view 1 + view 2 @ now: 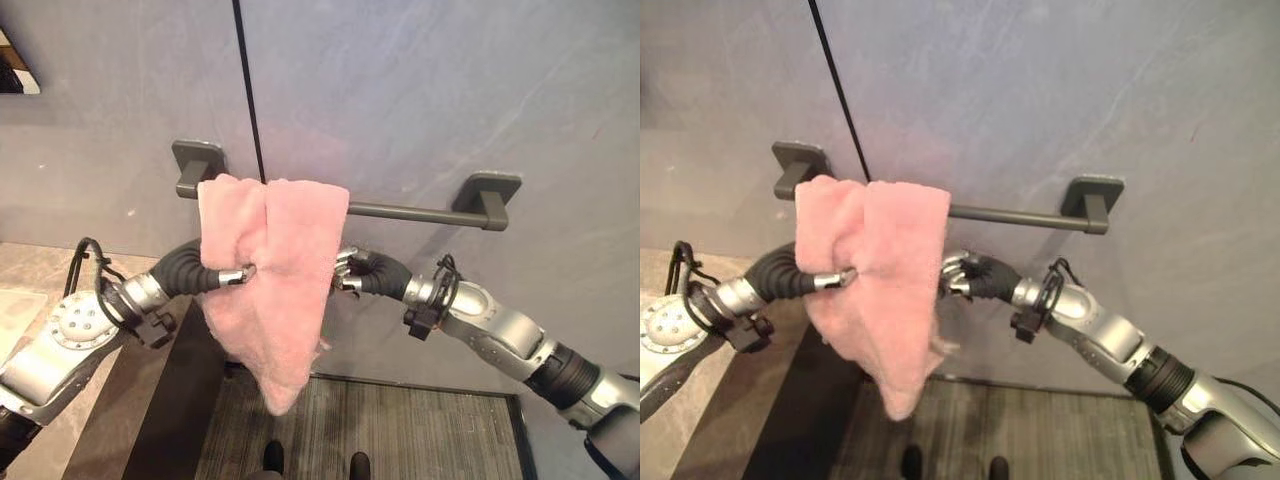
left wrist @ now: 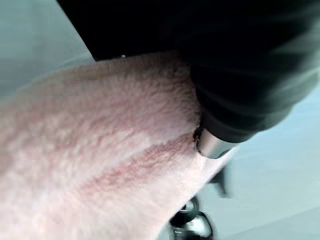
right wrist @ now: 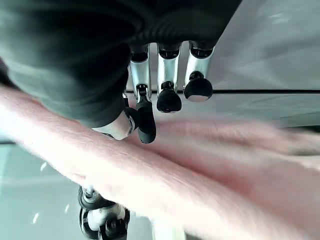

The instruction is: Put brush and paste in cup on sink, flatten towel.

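While the pink towel hangs bunched over the bar, I see my left hand pinching its left edge. My right hand touches its right edge; whether those fingers are clenched, I cannot tell.

Two silver-grey arms with rounded metal housings are seen. A round plate dotted with screws is carried on the left arm. Each wrist is wrapped in a dark ribbed cover. The left robot hand and right robot hand are fitted with silver, dark-tipped fingers.
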Motion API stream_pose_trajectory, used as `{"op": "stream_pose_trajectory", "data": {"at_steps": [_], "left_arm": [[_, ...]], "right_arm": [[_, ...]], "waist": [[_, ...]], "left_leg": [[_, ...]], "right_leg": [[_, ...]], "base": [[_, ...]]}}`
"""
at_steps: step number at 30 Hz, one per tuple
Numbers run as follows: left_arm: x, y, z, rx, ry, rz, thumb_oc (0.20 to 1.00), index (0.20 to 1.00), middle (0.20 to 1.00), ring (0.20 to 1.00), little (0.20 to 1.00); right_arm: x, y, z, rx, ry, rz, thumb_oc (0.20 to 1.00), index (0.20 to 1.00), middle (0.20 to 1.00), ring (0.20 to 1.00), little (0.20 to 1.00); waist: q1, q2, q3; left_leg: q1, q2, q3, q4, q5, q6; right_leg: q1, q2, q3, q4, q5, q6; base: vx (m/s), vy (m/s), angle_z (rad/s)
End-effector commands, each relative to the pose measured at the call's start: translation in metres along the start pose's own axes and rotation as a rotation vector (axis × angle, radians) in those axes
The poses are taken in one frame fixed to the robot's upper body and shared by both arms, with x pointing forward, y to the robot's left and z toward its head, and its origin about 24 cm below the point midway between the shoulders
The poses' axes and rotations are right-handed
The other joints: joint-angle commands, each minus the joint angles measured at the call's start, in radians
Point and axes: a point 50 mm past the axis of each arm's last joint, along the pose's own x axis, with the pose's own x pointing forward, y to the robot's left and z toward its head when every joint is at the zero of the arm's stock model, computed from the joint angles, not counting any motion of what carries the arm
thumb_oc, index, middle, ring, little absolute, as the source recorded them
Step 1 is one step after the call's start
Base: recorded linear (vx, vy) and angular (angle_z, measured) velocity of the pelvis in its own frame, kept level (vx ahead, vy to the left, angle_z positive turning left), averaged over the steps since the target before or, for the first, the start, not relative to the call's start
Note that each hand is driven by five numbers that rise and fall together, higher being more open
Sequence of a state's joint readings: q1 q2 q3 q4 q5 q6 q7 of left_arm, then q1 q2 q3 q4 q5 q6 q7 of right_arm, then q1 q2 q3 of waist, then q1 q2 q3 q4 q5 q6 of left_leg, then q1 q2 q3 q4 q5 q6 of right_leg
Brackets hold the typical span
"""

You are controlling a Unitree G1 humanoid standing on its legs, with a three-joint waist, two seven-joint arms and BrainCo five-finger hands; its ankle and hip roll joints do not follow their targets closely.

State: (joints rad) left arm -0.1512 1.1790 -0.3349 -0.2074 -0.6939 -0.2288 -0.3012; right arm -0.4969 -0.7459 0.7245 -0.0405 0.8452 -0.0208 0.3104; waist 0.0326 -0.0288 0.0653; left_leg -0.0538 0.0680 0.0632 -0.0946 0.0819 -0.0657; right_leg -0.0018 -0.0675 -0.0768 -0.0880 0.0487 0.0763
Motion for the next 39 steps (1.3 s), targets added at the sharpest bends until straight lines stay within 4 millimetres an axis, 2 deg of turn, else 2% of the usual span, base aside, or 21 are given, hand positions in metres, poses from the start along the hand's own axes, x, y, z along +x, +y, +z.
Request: {"op": "stream_pose_trajectory", "data": {"at_steps": [1, 2, 6, 7, 8, 10, 12, 14, 16, 19, 21, 23, 24, 26, 28, 29, 32, 33, 34, 36, 39], "left_arm": [[0.004, -0.009, 0.013, 0.159, -0.014, -0.081, 0.2, 0.2, 0.2, 0.2, 0.2], [0.002, -0.014, 0.024, 0.081, -0.102, -0.063, 0.2, 0.2, 0.2, 0.2, 0.2], [0.002, -0.011, 0.051, 0.132, -0.244, -0.007, 0.2, 0.2, 0.2, 0.2, 0.2], [-0.006, -0.001, 0.077, 0.131, -0.426, 0.12, 0.2, 0.2, 0.2, 0.2, 0.2], [-0.006, -0.002, 0.077, 0.131, -0.425, 0.121, 0.2, 0.2, 0.2, 0.2, 0.2], [-0.013, 0.0, 0.093, 0.044, -0.636, 0.273, 0.2, 0.2, 0.2, 0.2, 0.2], [-0.012, -0.011, 0.091, -0.002, -0.649, 0.237, 0.2, 0.2, 0.2, 0.2, 0.2], [-0.009, -0.014, 0.077, 0.07, -0.508, 0.18, 0.2, 0.2, 0.2, 0.2, 0.2], [-0.006, -0.013, 0.046, 0.062, -0.324, 0.151, 0.2, 0.2, 0.2, 0.2, 0.2], [-0.006, -0.019, 0.032, 0.05, -0.242, 0.139, 0.2, 0.2, 0.2, 0.2, 0.2], [-0.006, -0.028, 0.001, -0.105, -0.157, 0.148, 0.2, 0.2, 0.2, 0.2, 0.2], [-0.003, -0.035, -0.024, -0.072, -0.032, 0.132, 0.2, 0.2, 0.2, 0.2, 0.2], [-0.003, -0.036, -0.024, -0.072, -0.032, 0.131, 0.2, 0.2, 0.2, 0.2, 0.2], [-0.001, -0.034, -0.004, -0.039, -0.119, 0.119, 0.2, 0.2, 0.2, 0.2, 0.2], [0.001, -0.035, 0.011, -0.13, -0.231, 0.141, 0.2, 0.2, 0.2, 0.2, 0.2], [0.001, -0.034, 0.015, -0.125, -0.257, 0.157, 0.2, 0.2, 0.2, 0.2, 0.2], [-0.001, -0.032, 0.049, -0.065, -0.434, 0.189, 0.2, 0.2, 0.2, 0.2, 0.2], [-0.001, -0.032, 0.049, -0.065, -0.433, 0.189, 0.2, 0.2, 0.2, 0.2, 0.2], [-0.002, -0.031, 0.061, -0.136, -0.557, 0.247, 0.2, 0.2, 0.2, 0.2, 0.2], [-0.004, -0.03, 0.068, -0.164, -0.617, 0.263, 0.2, 0.2, 0.2, 0.2, 0.2], [0.0, -0.036, 0.056, -0.219, -0.584, 0.271, 0.2, 0.2, 0.2, 0.2, 0.2]], "right_arm": [[0.001, 0.014, -0.005, 0.034, -0.066, -0.005, 0.2, 0.2, 0.2, 0.2, 0.2], [-0.002, 0.017, -0.002, 0.065, -0.103, 0.003, 0.2, 0.2, 0.2, 0.2, 0.2], [-0.005, 0.02, 0.027, 0.1, -0.275, 0.004, 0.2, 0.2, 0.2, 0.2, 0.2], [-0.014, 0.024, 0.06, 0.022, -0.438, 0.005, 0.2, 0.2, 0.2, 0.2, 0.2], [-0.014, 0.025, 0.06, 0.022, -0.437, 0.006, 0.2, 0.2, 0.2, 0.2, 0.2], [-0.01, 0.03, 0.073, 0.05, -0.571, -0.034, 0.2, 0.2, 0.2, 0.2, 0.2], [-0.02, 0.032, 0.078, 0.007, -0.605, -0.052, 0.2, 0.2, 0.2, 0.2, 0.2], [-0.022, 0.028, 0.066, 0.003, -0.541, -0.083, 0.2, 0.2, 0.2, 0.2, 0.2], [-0.021, 0.026, 0.049, 0.036, -0.447, -0.095, 0.2, 0.2, 0.2, 0.2, 0.2], [-0.025, 0.024, 0.033, 0.105, -0.402, -0.143, 0.2, 0.2, 0.2, 0.2, 0.2], [-0.029, 0.028, 0.023, 0.137, -0.368, -0.129, 0.2, 0.2, 0.2, 0.2, 0.2], [-0.036, 0.019, 0.009, 0.031, -0.278, -0.235, 0.2, 0.2, 0.2, 0.2, 0.2], [-0.036, 0.019, 0.009, 0.03, -0.278, -0.237, 0.2, 0.2, 0.2, 0.2, 0.2], [-0.039, 0.013, 0.005, 0.071, -0.29, -0.306, 0.2, 0.2, 0.2, 0.2, 0.2], [-0.045, 0.014, 0.022, 0.049, -0.365, -0.267, 0.2, 0.2, 0.2, 0.2, 0.2], [-0.05, 0.013, 0.028, 0.016, -0.388, -0.287, 0.2, 0.2, 0.2, 0.2, 0.2], [-0.056, 0.015, 0.044, 0.029, -0.508, -0.299, 0.2, 0.2, 0.2, 0.2, 0.2], [-0.056, 0.016, 0.044, 0.029, -0.508, -0.298, 0.2, 0.2, 0.2, 0.2, 0.2], [-0.06, 0.017, 0.053, 0.007, -0.565, -0.31, 0.2, 0.2, 0.2, 0.2, 0.2], [-0.06, 0.02, 0.06, -0.005, -0.603, -0.291, 0.2, 0.2, 0.2, 0.2, 0.2], [-0.059, 0.02, 0.056, -0.024, -0.598, -0.323, 0.2, 0.2, 0.2, 0.2, 0.2]], "waist": [[0.0, -0.033, -0.046], [-0.005, -0.035, -0.049], [-0.012, -0.04, -0.05], [-0.016, -0.042, -0.055], [-0.018, -0.042, -0.055], [-0.018, -0.039, -0.062], [-0.029, -0.036, -0.065], [-0.037, -0.031, -0.065], [-0.043, -0.024, -0.061], [-0.048, -0.022, -0.056], [-0.054, -0.023, -0.054], [-0.062, -0.02, -0.053], [-0.062, -0.021, -0.053], [-0.066, -0.018, -0.055], [-0.071, -0.023, -0.054], [-0.073, -0.025, -0.055], [-0.076, -0.028, -0.057], [-0.076, -0.028, -0.056], [-0.081, -0.031, -0.058], [-0.082, -0.03, -0.058], [-0.088, -0.028, -0.058]], "left_leg": [[0.007, 0.071, 0.044, 0.007, -0.033, -0.051], [0.009, 0.071, 0.044, 0.007, -0.034, -0.05], [0.013, 0.071, 0.048, 0.007, -0.036, -0.049], [0.016, 0.074, 0.049, 0.007, -0.039, -0.048], [0.017, 0.074, 0.049, 0.007, -0.039, -0.048], [0.024, 0.076, 0.049, 0.007, -0.046, -0.046], [0.033, 0.075, 0.055, 0.007, -0.05, -0.043], [0.041, 0.075, 0.064, 0.007, -0.051, -0.042], [0.044, 0.078, 0.069, 0.007, -0.048, -0.043], [0.047, 0.079, 0.074, 0.007, -0.047, -0.043], [0.048, 0.081, 0.077, 0.007, -0.046, -0.042], [0.047, 0.082, 0.078, 0.007, -0.045, -0.043], [0.047, 0.082, 0.077, 0.007, -0.045, -0.043], [0.045, 0.082, 0.078, 0.007, -0.045, -0.042], [0.044, 0.084, 0.077, 0.007, -0.046, -0.043], [0.044, 0.084, 0.076, 0.007, -0.046, -0.043], [0.043, 0.085, 0.074, 0.007, -0.05, -0.043], [0.043, 0.085, 0.074, 0.007, -0.051, -0.043], [0.044, 0.085, 0.075, 0.007, -0.053, -0.042], [0.047, 0.085, 0.077, 0.007, -0.057, -0.041], [0.052, 0.086, 0.083, 0.007, -0.06, -0.039]], "right_leg": [[-0.016, -0.142, -0.004, 0.001, 0.025, 0.115], [-0.018, -0.141, -0.002, 0.001, 0.023, 0.115], [-0.019, -0.141, 0.004, 0.001, 0.022, 0.115], [-0.019, -0.141, 0.009, 0.001, 0.019, 0.114], [-0.019, -0.141, 0.009, 0.001, 0.019, 0.114], [-0.013, -0.139, 0.015, 0.001, 0.012, 0.106], [-0.01, -0.136, 0.022, 0.001, 0.009, 0.103], [-0.007, -0.134, 0.027, 0.001, 0.008, 0.102], [-0.007, -0.133, 0.03, 0.001, 0.01, 0.103], [-0.011, -0.13, 0.035, 0.001, 0.011, 0.104], [-0.011, -0.129, 0.037, 0.001, 0.01, 0.103], [-0.01, -0.127, 0.038, 0.001, 0.008, 0.103], [-0.01, -0.127, 0.038, 0.001, 0.008, 0.103], [-0.013, -0.127, 0.04, 0.001, 0.009, 0.104], [-0.015, -0.125, 0.04, 0.001, 0.006, 0.104], [-0.015, -0.125, 0.04, 0.001, 0.005, 0.104], [-0.014, -0.125, 0.04, 0.001, 0.002, 0.103], [-0.014, -0.125, 0.04, 0.001, 0.002, 0.103], [-0.015, -0.124, 0.043, 0.001, 0.0, 0.102], [-0.014, -0.124, 0.045, 0.001, -0.002, 0.102], [-0.012, -0.123, 0.048, 0.001, -0.003, 0.1]], "base": [[0.0, 0.005, 0.04], [-0.01, -0.002, 0.03], [0.0, -0.013, -0.05], [0.0, -0.032, -0.1], [0.01, -0.034, -0.09], [0.0, -0.02, -0.07], [0.01, -0.017, -0.09], [0.01, -0.016, -0.05], [-0.01, -0.004, -0.09], [0.0, -0.01, -0.07], [0.0, -0.007, -0.02], [0.0, -0.006, -0.02], [0.0, 0.0, 0.0], [0.0, 0.0, 0.0], [0.0, 0.0, 0.0], [0.0, 0.0, 0.0], [0.0, 0.0, 0.0], [0.0, 0.0, 0.0], [0.0, 0.0, 0.0], [0.0, 0.0, 0.0], [0.01, -0.002, -0.03]]}}
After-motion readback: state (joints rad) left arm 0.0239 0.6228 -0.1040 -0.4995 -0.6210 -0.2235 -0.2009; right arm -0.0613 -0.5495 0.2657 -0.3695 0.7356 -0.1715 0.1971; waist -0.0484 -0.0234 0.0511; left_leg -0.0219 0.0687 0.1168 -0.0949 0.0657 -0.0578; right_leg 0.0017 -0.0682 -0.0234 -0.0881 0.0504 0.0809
